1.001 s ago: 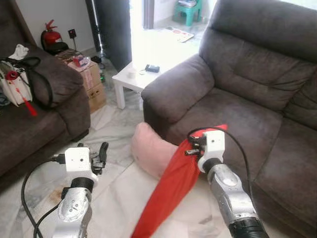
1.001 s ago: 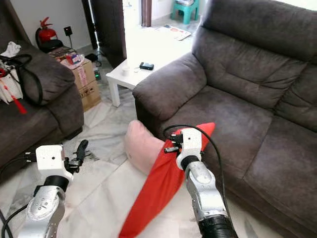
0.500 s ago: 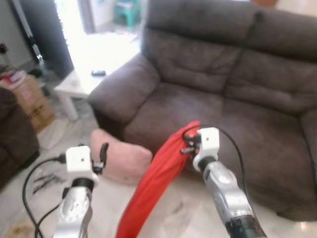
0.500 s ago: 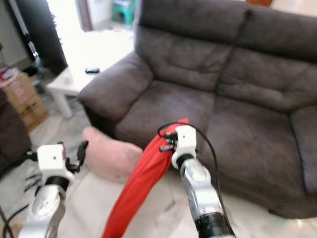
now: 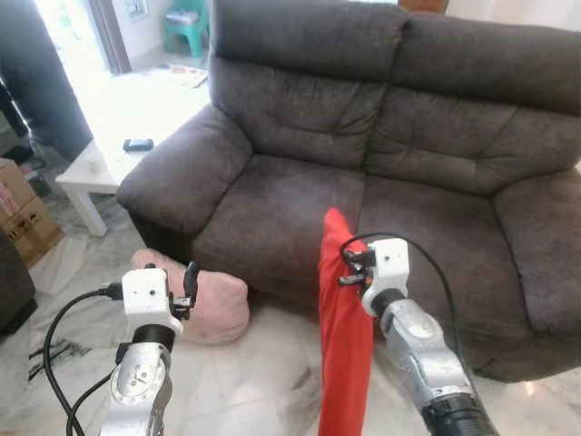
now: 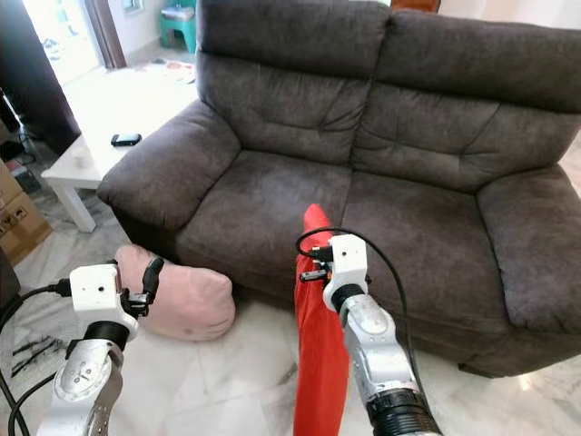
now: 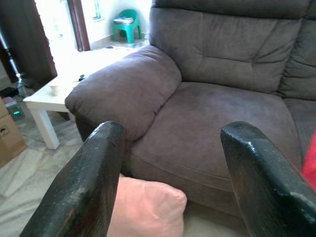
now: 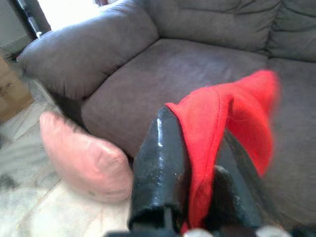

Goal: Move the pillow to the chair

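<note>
1. Two seats wide, the dark brown sofa (image 5: 381, 173) fills the space ahead of the robot, with a fat armrest at its left end.
2. Marble floor (image 6: 227, 381) runs in front of the sofa, pale and veined.
3. A white low surface (image 5: 95, 168) stands to the left of the armrest, carrying a small dark device (image 5: 138, 144).
4. A long red cloth (image 5: 343, 345) hangs straight down in front of the sofa's seat edge, its top bunched and poking up above the right gripper.
5. The pink pillow (image 6: 182, 302) lies on the floor, tucked against the sofa's base just below the left armrest; it is on no seat.
6. The right gripper (image 8: 197, 163) is raised before the sofa's middle, its fingers (image 8: 160, 168) pinched together on the red cloth, which is squeezed between them.
7. The left gripper (image 7: 173, 163) is held up in front of the pillow, not touching it; its two black fingers (image 7: 84, 182) stand wide apart with nothing between them.
8. A green stool (image 5: 188, 23) sits far back in the bright room beyond.
</note>
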Motion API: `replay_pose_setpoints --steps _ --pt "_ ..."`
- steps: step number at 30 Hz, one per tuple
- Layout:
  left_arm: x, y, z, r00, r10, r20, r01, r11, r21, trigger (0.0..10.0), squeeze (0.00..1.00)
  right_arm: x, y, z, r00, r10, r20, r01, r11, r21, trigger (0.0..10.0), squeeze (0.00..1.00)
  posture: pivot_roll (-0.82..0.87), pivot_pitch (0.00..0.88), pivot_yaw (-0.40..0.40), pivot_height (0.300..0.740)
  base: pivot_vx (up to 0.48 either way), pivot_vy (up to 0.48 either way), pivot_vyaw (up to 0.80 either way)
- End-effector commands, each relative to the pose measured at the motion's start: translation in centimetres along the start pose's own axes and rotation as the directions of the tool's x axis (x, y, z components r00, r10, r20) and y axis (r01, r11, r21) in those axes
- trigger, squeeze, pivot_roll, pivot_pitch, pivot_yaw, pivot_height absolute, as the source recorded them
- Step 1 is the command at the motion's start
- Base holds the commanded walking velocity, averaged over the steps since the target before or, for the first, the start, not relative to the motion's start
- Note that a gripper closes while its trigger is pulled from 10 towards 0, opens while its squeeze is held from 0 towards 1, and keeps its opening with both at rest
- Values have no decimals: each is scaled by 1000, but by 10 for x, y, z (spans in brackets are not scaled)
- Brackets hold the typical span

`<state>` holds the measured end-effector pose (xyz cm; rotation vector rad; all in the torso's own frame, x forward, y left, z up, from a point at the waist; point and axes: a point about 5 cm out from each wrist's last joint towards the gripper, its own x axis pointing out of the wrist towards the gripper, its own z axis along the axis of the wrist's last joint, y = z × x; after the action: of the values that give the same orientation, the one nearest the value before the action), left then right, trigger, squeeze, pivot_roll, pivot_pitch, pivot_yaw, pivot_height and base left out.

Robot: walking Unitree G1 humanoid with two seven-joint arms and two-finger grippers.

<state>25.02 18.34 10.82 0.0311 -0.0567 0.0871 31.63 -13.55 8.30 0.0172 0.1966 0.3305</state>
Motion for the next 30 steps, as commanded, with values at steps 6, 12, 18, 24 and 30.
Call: replay_pose_setpoints --steps 6,12,18,24,30 --pt "1 -1 0 1000 -26 -7 26 1000 -10 10000 0 4 8 43 946 304 109 -277 938 -209 10000 0 75 0 -40 740 0 0 0" --pt "2 -1 0 1000 -28 -9 27 1000 -9 10000 0 -2 24 50 870 475 131 -446 872 -203 10000 0 76 0 -38 740 0 0 0" --pt "2 -1 0 999 -33 -11 33 999 -9 10000 0 -13 47 53 745 652 140 -632 757 -166 10000 0 83 0 -37 740 0 0 0" --pt "1 -2 -1 999 -37 -17 37 999 -11 10000 0 -27 65 53 614 782 110 -765 623 -162 10000 0 81 0 -38 740 0 0 0" --pt "1 -3 -2 999 -45 -20 44 999 -16 10000 0 -37 78 55 526 842 117 -830 538 -146 10000 0 81 0 -40 740 0 0 0"
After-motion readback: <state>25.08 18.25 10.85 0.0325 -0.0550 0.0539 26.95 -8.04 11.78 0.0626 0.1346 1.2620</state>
